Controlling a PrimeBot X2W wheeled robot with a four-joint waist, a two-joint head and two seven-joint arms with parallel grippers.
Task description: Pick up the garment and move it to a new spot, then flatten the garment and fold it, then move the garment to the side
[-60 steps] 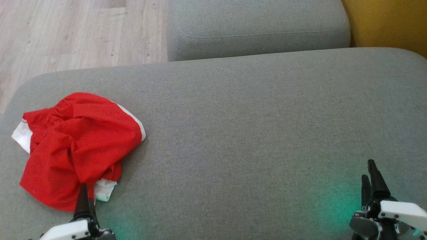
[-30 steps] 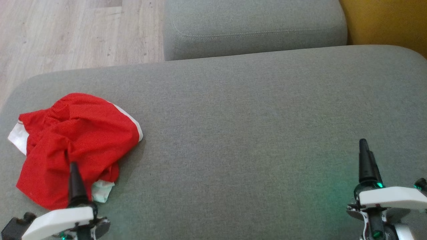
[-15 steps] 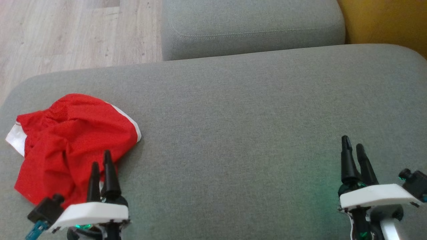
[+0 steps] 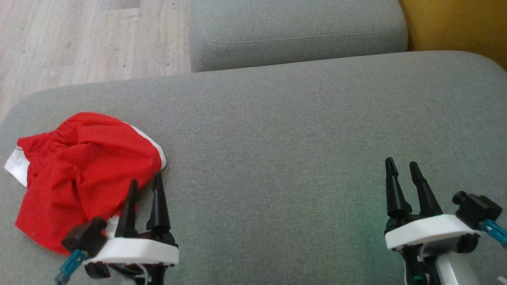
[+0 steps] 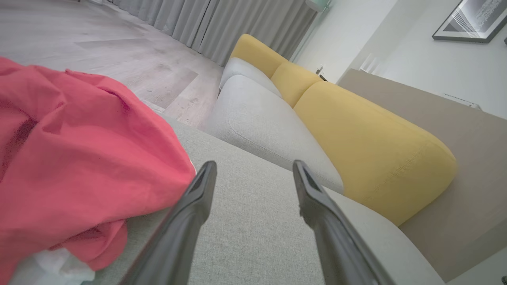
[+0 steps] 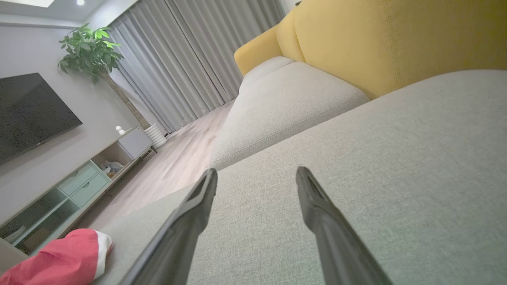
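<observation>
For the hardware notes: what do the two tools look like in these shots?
The left tool and right tool match: two long, black, tapered fingers with pointed tips, rising from a flat white housing. A small black module sits on each outer side, trailing a blue cable. No markings legible.

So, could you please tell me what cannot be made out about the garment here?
Head view: the garment is crumpled; folds hide its type and shape.
Head view: the left gripper covers its near edge; contact there is unclear.
Left wrist view: the left edge cuts it off.
Right wrist view: it is small, cut by the bottom edge.
</observation>
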